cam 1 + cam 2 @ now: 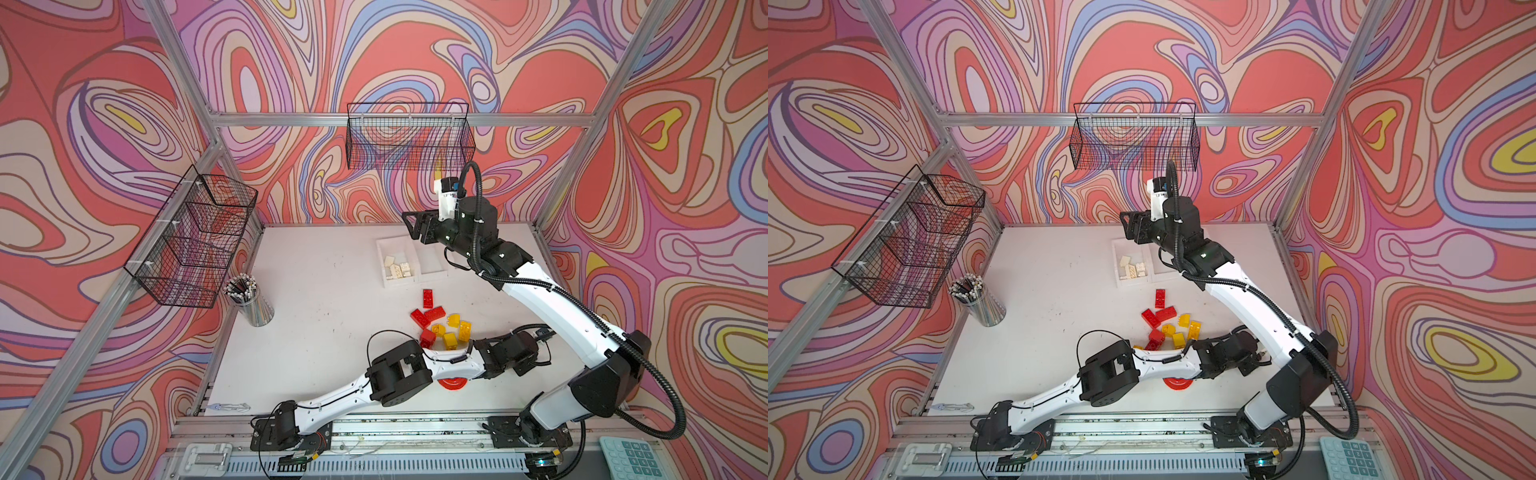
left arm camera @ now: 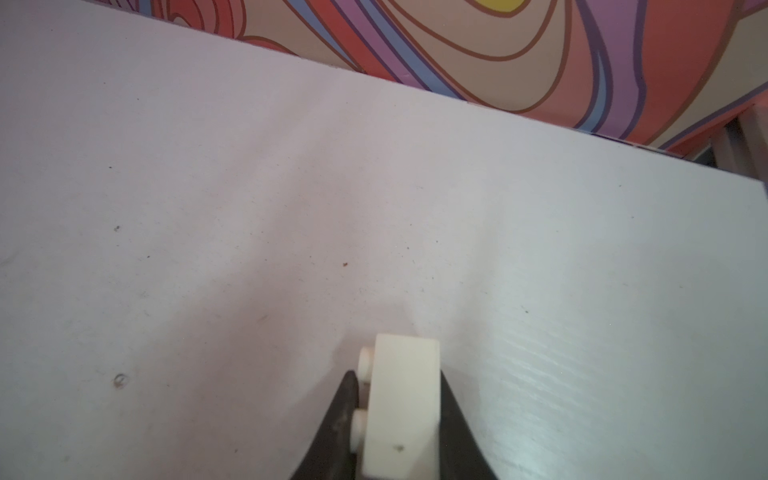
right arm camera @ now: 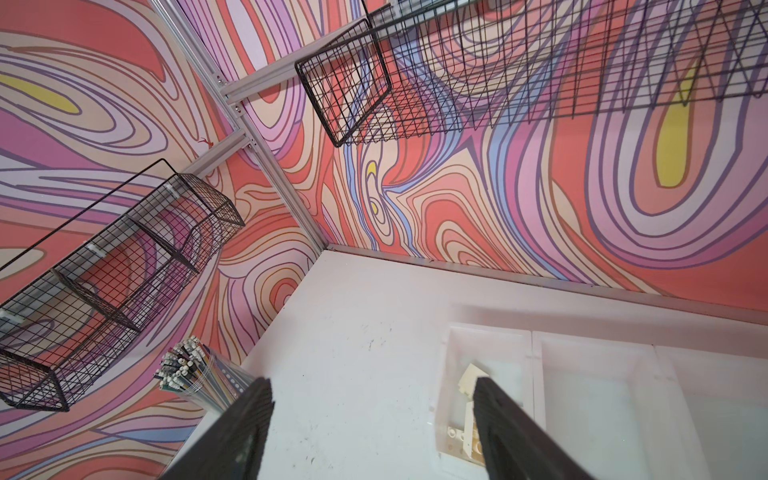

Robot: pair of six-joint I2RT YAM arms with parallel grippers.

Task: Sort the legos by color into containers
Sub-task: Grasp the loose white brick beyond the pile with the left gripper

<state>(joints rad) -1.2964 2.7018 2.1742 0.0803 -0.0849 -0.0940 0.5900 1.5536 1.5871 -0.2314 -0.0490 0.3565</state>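
Note:
In the left wrist view my left gripper [image 2: 397, 374] is shut on a cream-white lego [image 2: 405, 407], its studs against one finger, just above the bare table. In a top view that gripper [image 1: 540, 333] reaches across to the right, partly under the right arm. Loose red and yellow legos [image 1: 436, 322] lie in a pile mid-table. A red arch piece [image 1: 453, 383] peeks out under the left forearm. The white containers [image 1: 381, 262] stand at the back, and the leftmost holds several cream legos [image 1: 398, 266]. My right gripper [image 1: 411, 226] hangs open and empty above that bin [image 3: 536, 374].
A metal cup of pencils [image 1: 253, 303] stands at the table's left edge. Black wire baskets hang on the left wall [image 1: 195, 237] and the back wall [image 1: 409, 137]. A teal calculator [image 1: 631, 457] lies off the front right corner.

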